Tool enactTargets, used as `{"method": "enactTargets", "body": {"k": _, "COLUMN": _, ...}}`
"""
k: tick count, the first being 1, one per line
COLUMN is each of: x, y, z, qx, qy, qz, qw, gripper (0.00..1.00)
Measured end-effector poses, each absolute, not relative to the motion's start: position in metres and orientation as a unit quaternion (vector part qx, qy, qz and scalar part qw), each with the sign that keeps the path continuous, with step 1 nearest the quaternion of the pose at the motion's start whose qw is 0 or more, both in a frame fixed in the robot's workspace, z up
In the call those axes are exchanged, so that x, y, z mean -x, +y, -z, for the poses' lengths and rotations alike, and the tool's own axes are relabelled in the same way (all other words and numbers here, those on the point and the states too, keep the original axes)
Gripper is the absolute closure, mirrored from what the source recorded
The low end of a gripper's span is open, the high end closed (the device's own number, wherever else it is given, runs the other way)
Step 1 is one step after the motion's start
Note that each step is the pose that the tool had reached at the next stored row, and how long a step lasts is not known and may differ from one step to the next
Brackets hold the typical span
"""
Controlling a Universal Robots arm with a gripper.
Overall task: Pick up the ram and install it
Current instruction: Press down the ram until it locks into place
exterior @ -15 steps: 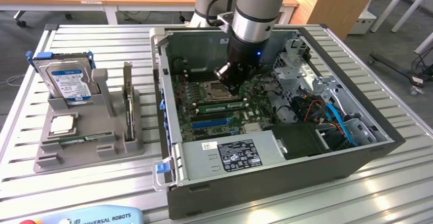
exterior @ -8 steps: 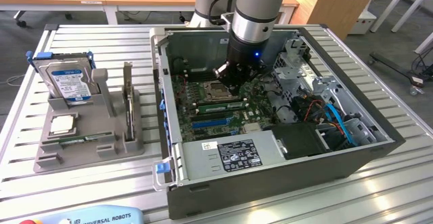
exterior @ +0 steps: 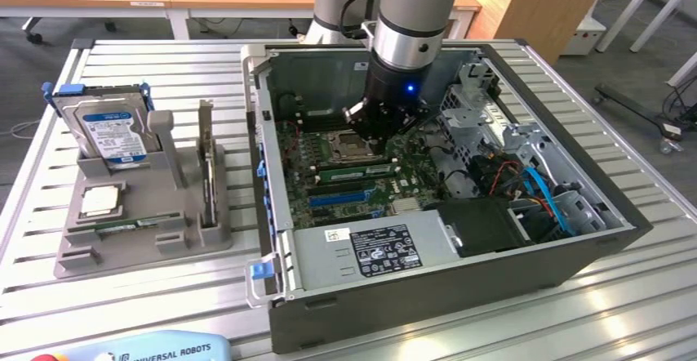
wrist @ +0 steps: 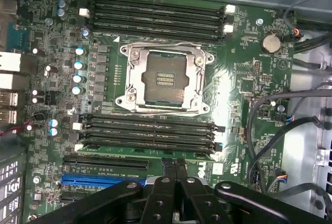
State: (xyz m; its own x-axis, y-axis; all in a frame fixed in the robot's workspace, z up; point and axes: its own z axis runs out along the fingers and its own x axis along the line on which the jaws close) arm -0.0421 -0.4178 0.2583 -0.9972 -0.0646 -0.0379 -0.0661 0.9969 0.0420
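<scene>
The ram point(wrist: 148, 149) shows as a thin green strip standing on edge in the lower bank of memory slots, in the slot nearest the blue connector. In the exterior view the ram point(exterior: 351, 168) lies just below the empty processor socket point(exterior: 332, 143). My gripper point(exterior: 378, 136) hangs inside the open computer case, directly over that bank. In the wrist view my gripper point(wrist: 175, 163) has its two narrow fingers pressed together, with nothing visible between them. Its tips sit above the ram, toward its right end. They do not touch it.
The case point(exterior: 436, 296) lies open on the slatted table, with its power supply point(exterior: 370, 251) and cables near the front. A grey holder point(exterior: 136, 242) on the exterior view's left carries a hard drive point(exterior: 109, 132), a silver processor chip point(exterior: 100, 202) and an upright dark card point(exterior: 205, 161).
</scene>
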Motion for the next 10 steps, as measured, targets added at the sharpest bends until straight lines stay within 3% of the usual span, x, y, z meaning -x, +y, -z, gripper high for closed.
{"method": "enactTargets", "body": {"k": 10, "x": 0.0422, "y": -0.4177, "z": -0.2583, "qx": 0.03, "qy": 0.999, "qz": -0.02, "qw": 0.017, "gripper": 0.9}}
